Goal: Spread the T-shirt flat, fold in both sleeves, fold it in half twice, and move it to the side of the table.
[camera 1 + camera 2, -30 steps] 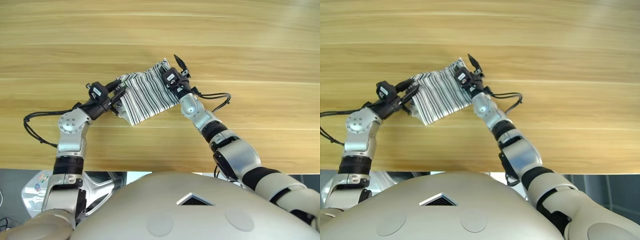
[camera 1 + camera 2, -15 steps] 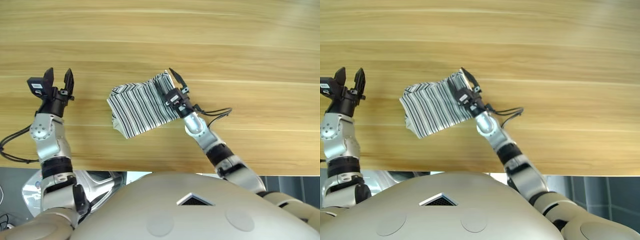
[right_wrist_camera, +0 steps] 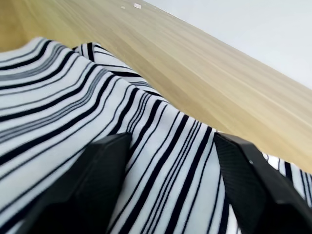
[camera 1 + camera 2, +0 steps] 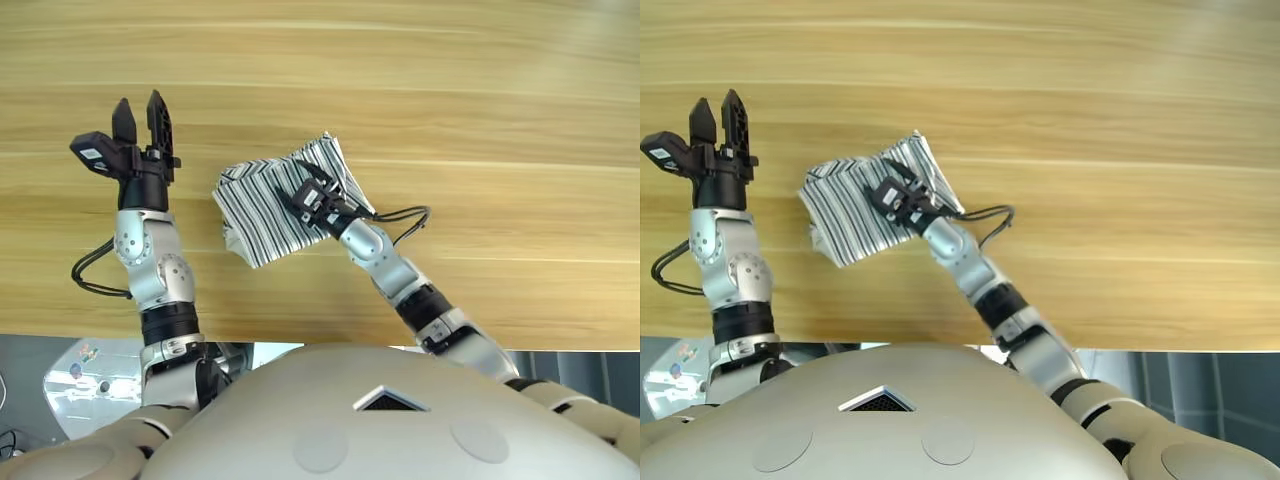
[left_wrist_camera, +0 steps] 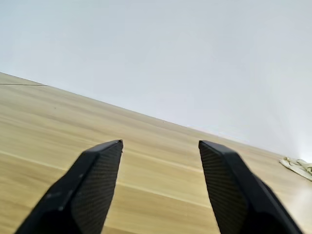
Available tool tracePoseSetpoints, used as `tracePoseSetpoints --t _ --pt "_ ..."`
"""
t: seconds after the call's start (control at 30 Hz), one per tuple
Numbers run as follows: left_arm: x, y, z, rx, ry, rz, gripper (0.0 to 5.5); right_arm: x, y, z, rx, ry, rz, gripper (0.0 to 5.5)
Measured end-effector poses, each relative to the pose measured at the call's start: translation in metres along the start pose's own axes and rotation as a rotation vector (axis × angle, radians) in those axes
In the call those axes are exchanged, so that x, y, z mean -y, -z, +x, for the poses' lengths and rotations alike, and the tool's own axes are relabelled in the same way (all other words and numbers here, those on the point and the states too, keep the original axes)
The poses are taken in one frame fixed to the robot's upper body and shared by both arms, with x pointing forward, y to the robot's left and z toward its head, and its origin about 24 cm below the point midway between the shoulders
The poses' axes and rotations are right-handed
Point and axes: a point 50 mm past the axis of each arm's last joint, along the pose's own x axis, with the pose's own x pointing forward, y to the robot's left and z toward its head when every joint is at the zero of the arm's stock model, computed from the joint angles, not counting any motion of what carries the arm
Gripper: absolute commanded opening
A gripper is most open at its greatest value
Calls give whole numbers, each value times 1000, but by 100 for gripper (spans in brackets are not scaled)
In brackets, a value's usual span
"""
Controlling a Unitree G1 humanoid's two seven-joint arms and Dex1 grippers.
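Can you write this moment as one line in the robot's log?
shirt: folded, on table | left claw: open, raised, empty | right claw: open, over shirt

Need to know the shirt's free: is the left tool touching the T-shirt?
Apart. In the left eye view the left tool stands open to the left of the T-shirt, with bare table between them.

Light wooden table (image 4: pixel 480 90), grain running side to side across the whole surface. Lying directly on it, toward the near edge and left of centre: black-and-white striped T-shirt (image 4: pixel 262 208), folded into a compact rectangle, set at a tilt, one corner pointing toward the far side.
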Motion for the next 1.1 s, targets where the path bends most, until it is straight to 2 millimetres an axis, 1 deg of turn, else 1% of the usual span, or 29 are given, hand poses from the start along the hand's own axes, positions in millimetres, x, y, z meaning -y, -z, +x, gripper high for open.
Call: tracePoseSetpoints --t 0.03,0.1,0.13,0.2,0.23,0.27,0.3,0.33,0.37,0.4,0.43,0.47,0.5,0.53,0.57,0.67,0.73,0.83,0.93,0.97,1.0,1.03,1.07,1.1 --pt "1 -2 3 7 -2 -7 291 6 1 5 -19 25 39 317" --pt "4 -9 7 27 -2 -9 291 30 8 9 -71 131 189 317" --pt "4 -12 7 39 -9 -6 291 44 13 10 -98 220 284 317" --pt "1 -20 3 66 -30 0 291 83 25 2 -144 460 442 317" --pt "-1 -22 0 67 -46 3 291 106 33 -8 -176 584 473 317" --pt "-4 -22 -3 66 -64 8 291 130 41 -20 -204 710 481 317" --pt "-13 -22 -11 62 -111 17 291 173 59 -56 -266 961 491 317" --pt "-17 -22 -14 62 -139 19 291 195 67 -79 -304 1104 500 317" --pt "-23 -21 -20 65 -179 15 291 220 79 -116 -354 1304 510 317" --pt "-27 -19 -26 63 -215 7 291 231 86 -142 -388 1447 520 317" --pt "-32 -18 -32 59 -248 5 291 237 91 -160 -414 1559 543 317" --pt "-38 -17 -40 66 -292 6 291 240 94 -172 -427 1668 576 317" --pt "-42 -17 -46 72 -323 9 291 242 95 -177 -426 1739 614 317" --pt "-46 -18 -52 81 -351 10 291 242 94 -177 -429 1777 642 317" --pt "-52 -19 -63 82 -394 23 291 243 91 -173 -433 1805 668 317" --pt "-68 -22 -90 91 -498 41 291 243 88 -167 -446 1832 696 317" --pt "-72 -23 -95 102 -526 49 291 244 86 -165 -445 1831 708 317" --pt "-73 -15 -100 86 -550 41 291 245 85 -162 -438 1834 726 317" --pt "-72 -13 -102 89 -557 46 291 245 82 -161 -401 1867 718 317" --pt "-73 -12 -103 88 -559 58 291 247 76 -159 -359 1877 635 317" --pt "-74 -12 -103 85 -563 97 291 252 61 -150 -257 1848 508 317" --pt "-75 -12 -101 81 -565 141 291 258 36 -134 -89 1780 363 317" --pt "-75 -13 -97 74 -561 196 291 259 3 -109 100 1635 212 317" --pt "-72 -11 -90 65 -546 239 291 252 -19 -89 215 1506 128 317"
